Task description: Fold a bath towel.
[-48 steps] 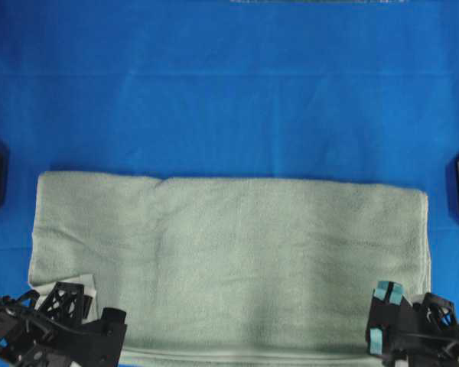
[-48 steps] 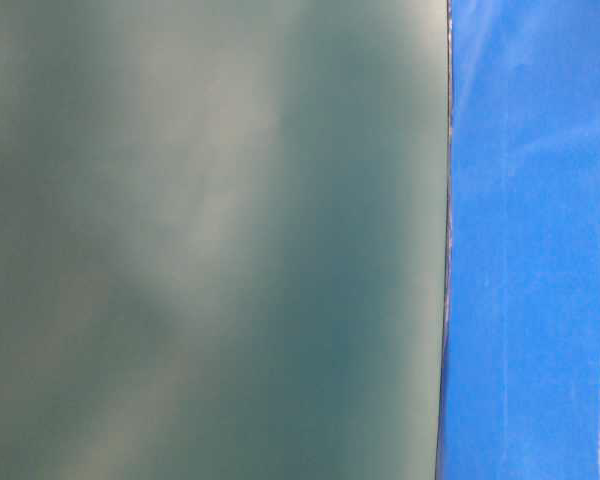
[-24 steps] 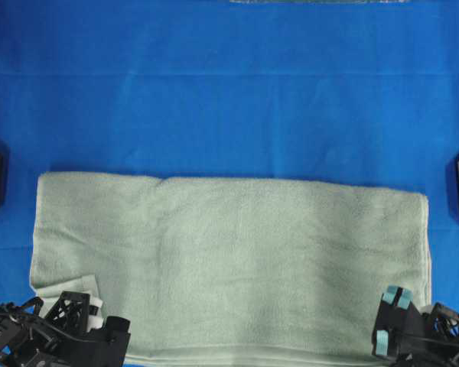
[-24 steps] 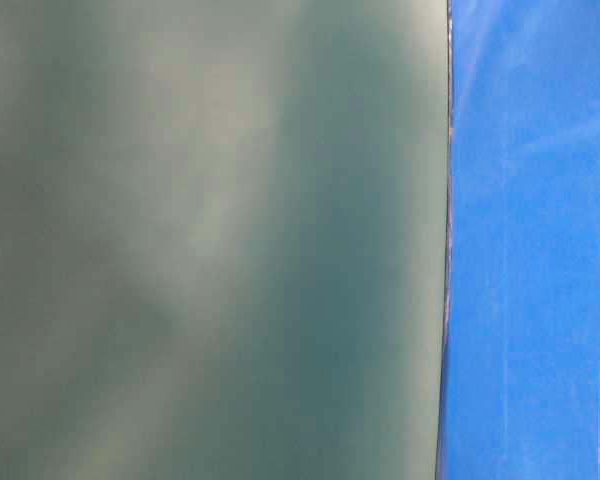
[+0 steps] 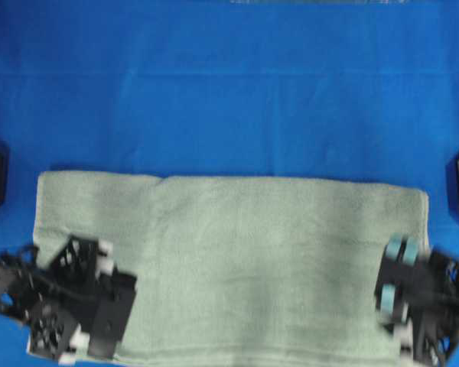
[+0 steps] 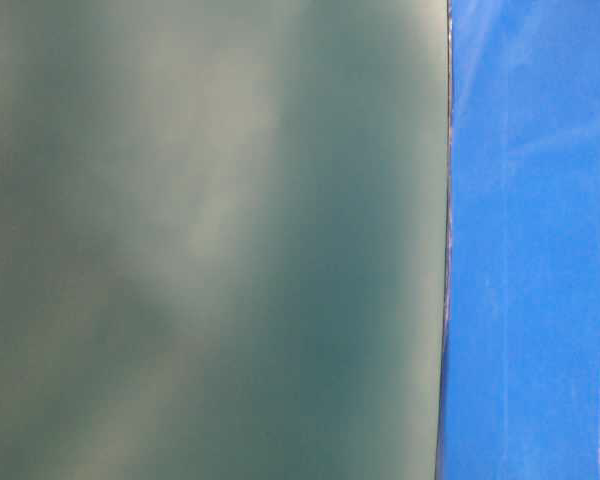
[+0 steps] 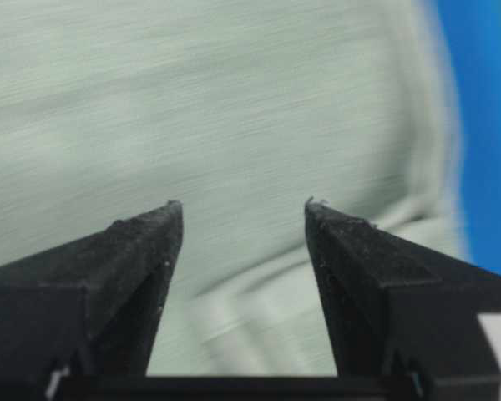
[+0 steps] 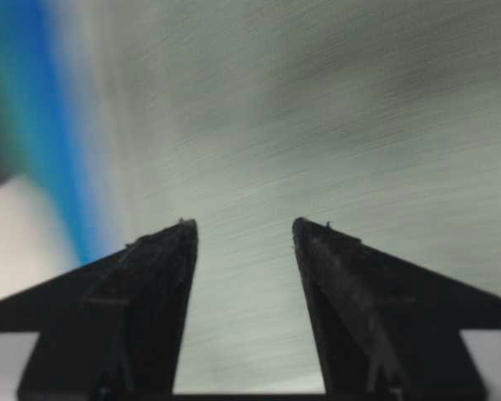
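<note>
Overhead: unlabelled bath towel

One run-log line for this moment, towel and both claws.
towel: folded flat on blue cloth | left claw: open, empty, over towel | right claw: open, empty, over towel

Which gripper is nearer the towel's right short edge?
Right. The right gripper hovers over the bath towel beside that edge; the left gripper is at the opposite end.

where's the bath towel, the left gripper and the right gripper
bath towel [image 5: 252, 260], overhead view, middle of its top layer
left gripper [image 7: 244, 219], left wrist view, gap between open tips
right gripper [image 8: 245, 234], right wrist view, gap between open tips
</note>
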You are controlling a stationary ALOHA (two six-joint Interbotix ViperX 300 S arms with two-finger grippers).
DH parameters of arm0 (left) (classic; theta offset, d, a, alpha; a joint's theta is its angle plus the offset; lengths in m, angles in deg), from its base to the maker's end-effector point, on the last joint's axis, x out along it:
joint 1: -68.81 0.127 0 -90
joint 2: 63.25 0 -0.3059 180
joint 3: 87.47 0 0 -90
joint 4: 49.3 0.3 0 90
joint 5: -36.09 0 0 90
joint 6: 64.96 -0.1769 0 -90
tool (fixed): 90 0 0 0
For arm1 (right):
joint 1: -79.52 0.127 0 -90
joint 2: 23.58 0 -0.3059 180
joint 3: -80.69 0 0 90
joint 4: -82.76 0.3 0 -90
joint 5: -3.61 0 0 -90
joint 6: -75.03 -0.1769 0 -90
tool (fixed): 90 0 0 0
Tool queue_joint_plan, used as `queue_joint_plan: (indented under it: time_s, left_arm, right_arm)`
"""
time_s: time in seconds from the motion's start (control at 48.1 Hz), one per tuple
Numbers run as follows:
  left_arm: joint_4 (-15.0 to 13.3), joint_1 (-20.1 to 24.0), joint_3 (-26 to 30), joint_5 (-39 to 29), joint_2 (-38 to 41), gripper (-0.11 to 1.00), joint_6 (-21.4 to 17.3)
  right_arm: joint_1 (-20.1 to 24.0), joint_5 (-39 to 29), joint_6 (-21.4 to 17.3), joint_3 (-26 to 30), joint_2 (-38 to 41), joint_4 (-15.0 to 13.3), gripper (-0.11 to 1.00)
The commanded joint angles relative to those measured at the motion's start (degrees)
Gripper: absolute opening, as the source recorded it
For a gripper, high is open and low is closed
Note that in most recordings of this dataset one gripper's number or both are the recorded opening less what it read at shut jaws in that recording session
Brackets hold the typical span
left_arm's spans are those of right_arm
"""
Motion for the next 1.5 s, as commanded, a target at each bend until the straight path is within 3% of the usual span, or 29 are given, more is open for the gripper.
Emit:
queue_joint_plan:
  time_s: [0.0, 0.083, 0.187, 0.457, 0.707, 0.852, 1.102, 1.206, 1.413, 1.476]
  left_arm:
    - [1.41, 5.10, -1.23, -3.69, -4.48, 0.57, -1.05]
    - [1.76, 11.34, -4.13, -6.06, -6.94, 0.57, -1.76]
    - [2.20, 15.56, -6.42, -6.15, -9.23, 0.57, -2.20]
    - [3.69, 18.98, -11.34, -0.70, -7.65, 0.59, -6.06]
    - [7.21, 28.39, -18.54, 12.66, -0.97, 0.65, -6.50]
    - [7.29, 30.50, -21.36, 19.07, 3.25, 0.70, -6.42]
    - [6.86, 30.41, -20.48, 19.34, 5.10, 0.70, -5.62]
    - [6.59, 30.15, -19.86, 18.90, 5.27, 0.61, -5.54]
    - [6.15, 28.04, -19.78, 17.67, 4.92, 0.10, -5.71]
    - [5.80, 27.42, -19.60, 16.70, 4.31, 0.08, -5.80]
  right_arm:
    - [-4.39, -5.71, 0.79, -1.76, -4.92, -0.97, 0.53]
    - [-9.49, -7.73, 4.48, -5.01, -9.49, -0.88, 0.53]
    - [-14.33, -7.65, 10.28, -7.38, -13.80, 0.53, 0.53]
    - [-23.12, -3.08, 20.48, -12.57, -12.48, 5.19, 0.53]
    - [-31.55, 12.48, 24.26, -21.71, -6.33, 5.19, 0.53]
    - [-33.66, 20.65, 24.43, -24.61, -3.08, 5.19, 0.53]
    - [-33.93, 21.71, 24.43, -24.70, -0.62, 5.19, 0.53]
    - [-33.93, 21.62, 24.43, -24.70, -0.70, 5.19, 0.46]
    - [-33.93, 21.62, 24.43, -23.91, -1.23, 5.45, 0.36]
    - [-33.93, 21.36, 24.43, -23.29, -1.85, 5.27, 0.32]
